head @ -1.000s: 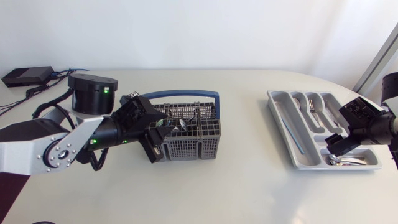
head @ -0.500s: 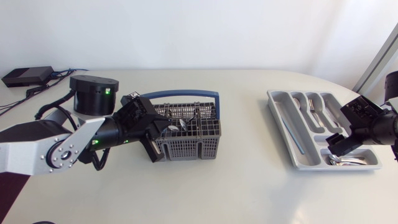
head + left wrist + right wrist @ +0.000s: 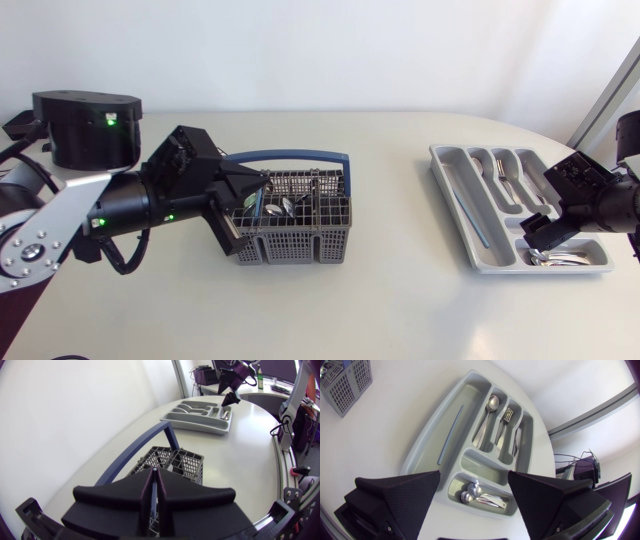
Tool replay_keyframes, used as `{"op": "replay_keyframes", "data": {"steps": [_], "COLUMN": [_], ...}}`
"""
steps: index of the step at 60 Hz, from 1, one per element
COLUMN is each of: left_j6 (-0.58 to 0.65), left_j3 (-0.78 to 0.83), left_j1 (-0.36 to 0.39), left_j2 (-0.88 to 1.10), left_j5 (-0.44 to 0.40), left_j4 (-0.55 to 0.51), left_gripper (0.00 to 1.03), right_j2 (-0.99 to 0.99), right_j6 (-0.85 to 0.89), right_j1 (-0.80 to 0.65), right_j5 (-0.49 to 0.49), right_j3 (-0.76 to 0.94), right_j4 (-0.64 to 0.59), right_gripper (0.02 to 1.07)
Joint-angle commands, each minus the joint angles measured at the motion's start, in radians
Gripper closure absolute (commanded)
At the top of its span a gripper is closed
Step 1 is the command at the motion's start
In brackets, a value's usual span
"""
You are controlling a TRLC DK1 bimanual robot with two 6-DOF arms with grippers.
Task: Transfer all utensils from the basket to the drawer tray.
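Left tool (image 3: 258, 188): raised over the basket's left end, with its fingers pressed together on a thin blue utensil (image 3: 154, 479) seen edge-on. I cannot tell what kind of utensil it is.
Basket (image 3: 300, 241): grey mesh with a blue handle, standing on the left half of the tabletop (image 3: 400, 290), well apart from the tray.
Left in basket: at least two spoon bowls (image 3: 281, 206) show among the dividers. Anything deeper is hidden.
Drawer tray (image 3: 447, 168): on the right half of the tabletop. Its long slots hold a spoon (image 3: 490, 407), a fork (image 3: 506, 416) and one more piece beside the fork. The crosswise slot at the end holds a small heap of spoons (image 3: 474, 495).
Right tool (image 3: 545, 232): fingers spread wide and gripping nothing, hovering just above the crosswise slot with the heap.
Progress: my judgement is well under way but not done. Several pieces already lie sorted in the tray, one is pinched above the basket and has yet to cross, and a few remain to be picked out.
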State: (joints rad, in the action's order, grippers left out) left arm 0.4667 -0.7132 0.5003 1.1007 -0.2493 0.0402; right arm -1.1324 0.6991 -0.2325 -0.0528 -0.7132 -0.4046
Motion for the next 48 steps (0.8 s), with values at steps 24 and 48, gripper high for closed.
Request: {"op": "replay_keyframes", "data": {"steps": [24, 48], "left_j6": [-0.059, -0.29], "left_j3": [-0.198, -0.319], "left_j1": [0.024, 0.096], "left_j2": [-0.117, -0.096], "left_j5": [-0.01, -0.045], "left_j4": [-0.125, -0.264], "left_gripper": [1.0, 1.0], "right_j2": [0.085, 0.286], "right_j6": [-0.026, -0.131], "right_j1": [0.042, 0.269], "right_j5": [0.027, 0.266], "right_j3": [0.009, -0.012], "right_j4": [-0.04, -0.135], "right_gripper": [0.1, 0.1]}}
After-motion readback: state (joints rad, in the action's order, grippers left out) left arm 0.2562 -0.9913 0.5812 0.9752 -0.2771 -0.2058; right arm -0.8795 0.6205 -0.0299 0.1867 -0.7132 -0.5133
